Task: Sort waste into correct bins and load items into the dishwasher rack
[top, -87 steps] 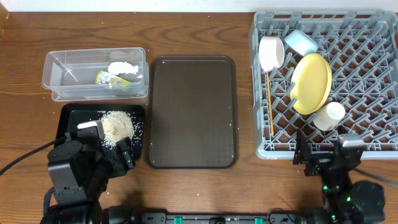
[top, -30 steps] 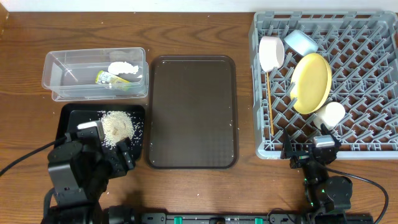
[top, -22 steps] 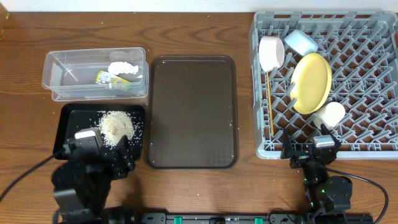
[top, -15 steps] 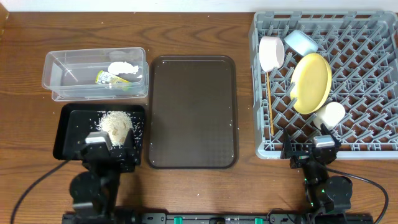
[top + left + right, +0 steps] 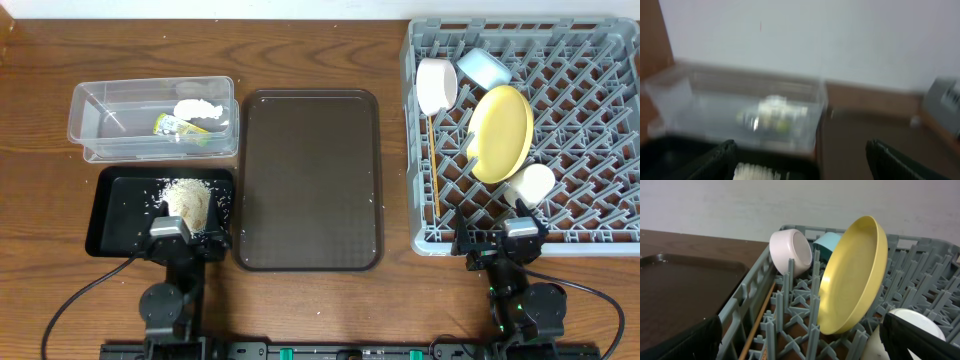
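Brown wooden table runs the whole width, with a pale wall behind it. On the right sits one grey dishwasher rack holding five sorts of things: one yellow plate on edge between the pegs, one white bowl and one light blue bowl at the far left corner, one small white cup near the plate, and wooden chopsticks lying along the left wall. A dark brown serving tray lies in the middle. On the left are two bins: the clear box, holding one snack wrapper and one white tissue, and nearer, the black tray with a heap of rice scraps. The left gripper overhangs that tray's near edge, fingers wide apart, gripping nothing. The right gripper sits by the rack's near left corner, likewise spread and bare.
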### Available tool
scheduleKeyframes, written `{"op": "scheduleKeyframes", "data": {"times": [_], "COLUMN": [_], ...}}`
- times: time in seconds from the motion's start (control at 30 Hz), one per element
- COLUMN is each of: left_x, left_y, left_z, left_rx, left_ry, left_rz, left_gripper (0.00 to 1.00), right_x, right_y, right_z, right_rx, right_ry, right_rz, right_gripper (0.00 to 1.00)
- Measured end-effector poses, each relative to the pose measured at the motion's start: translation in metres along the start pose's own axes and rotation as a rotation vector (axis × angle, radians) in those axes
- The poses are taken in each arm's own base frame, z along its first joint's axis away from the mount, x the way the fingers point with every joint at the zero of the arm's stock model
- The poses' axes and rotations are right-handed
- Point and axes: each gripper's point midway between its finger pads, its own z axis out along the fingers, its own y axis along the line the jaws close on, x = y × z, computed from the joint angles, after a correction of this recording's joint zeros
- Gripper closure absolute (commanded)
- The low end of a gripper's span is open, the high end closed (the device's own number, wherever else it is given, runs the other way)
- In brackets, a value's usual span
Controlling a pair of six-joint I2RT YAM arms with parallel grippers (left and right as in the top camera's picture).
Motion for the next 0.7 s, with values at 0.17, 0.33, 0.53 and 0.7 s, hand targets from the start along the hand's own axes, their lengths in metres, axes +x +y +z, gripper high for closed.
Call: {"op": "scheduleKeyframes", "data": {"times": [0.17, 0.33, 0.53, 0.7], "left_x": [0.0164, 0.0162, 0.0162, 0.0163], "left_y": [0.0029, 0.0028, 0.0029, 0.0029], "left_z": [0.0, -0.0001, -0.0001, -0.0001], "left_rx": [-0.012, -0.012, -0.012, -0.012], "left_ry": [0.062, 0.062, 0.062, 0.062], "left_rz": [0.001, 0.001, 0.001, 0.001], "left_gripper": [0.16, 0.16, 0.16, 0.16], "right_x": [-0.0002, -0.0002, -0.0001, -0.0002], "right_y": [0.0001, 0.0, 0.0, -0.0001], "right_z": [0.0, 0.0, 0.0, 0.0], "right_rx": [0.0, 0.0, 0.0, 0.0], "right_ry": [-0.001, -0.001, 0.0, -0.001], "right_rz": [0.0, 0.0, 0.0, 0.0], "right_gripper": [0.01, 0.01, 0.01, 0.01]}}
